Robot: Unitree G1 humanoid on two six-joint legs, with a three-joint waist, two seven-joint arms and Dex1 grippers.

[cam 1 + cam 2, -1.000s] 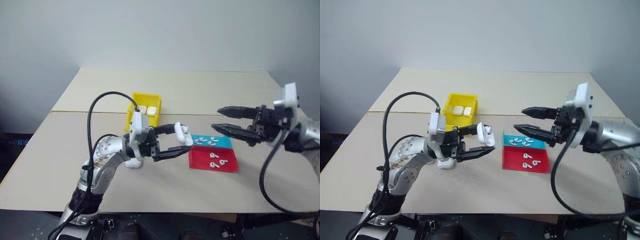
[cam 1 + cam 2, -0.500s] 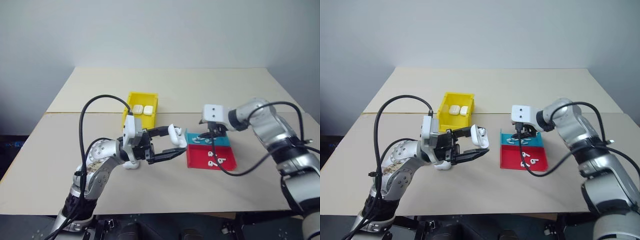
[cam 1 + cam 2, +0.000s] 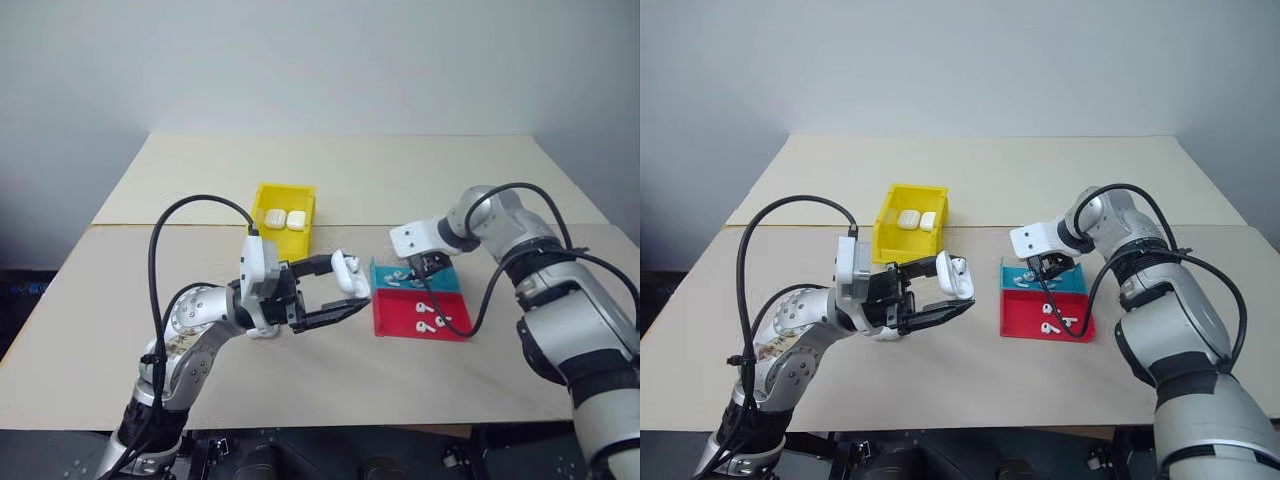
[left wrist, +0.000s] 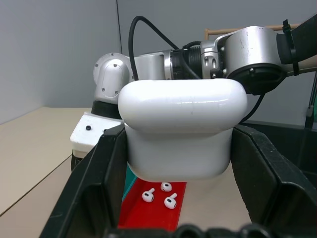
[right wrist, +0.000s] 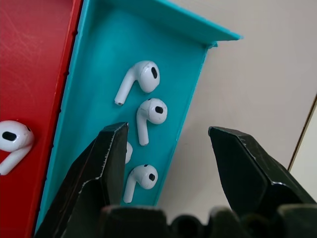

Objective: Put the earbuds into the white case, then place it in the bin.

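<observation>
While the left arm reaches rightward at roughly level pitch over the near-left of the table (image 3: 120, 290), the left gripper (image 3: 345, 292) is clamped on the white case (image 3: 349, 273), held clear of the surface with its lid up. One yellow bin (image 3: 258, 217) stands farther back, holding two white cases (image 3: 281, 218). To the right lies one tray, with a blue compartment (image 5: 94, 94) far and a red compartment (image 3: 395, 318) near. The right arm bends in from the right, wrist pitched steeply down; the right gripper (image 5: 168, 171) hangs over the blue compartment's edge, fingers apart and empty. The right wrist view resolves four earbuds (image 5: 148, 111) in blue; the left wrist view shows three more in red, beneath the held case.
</observation>
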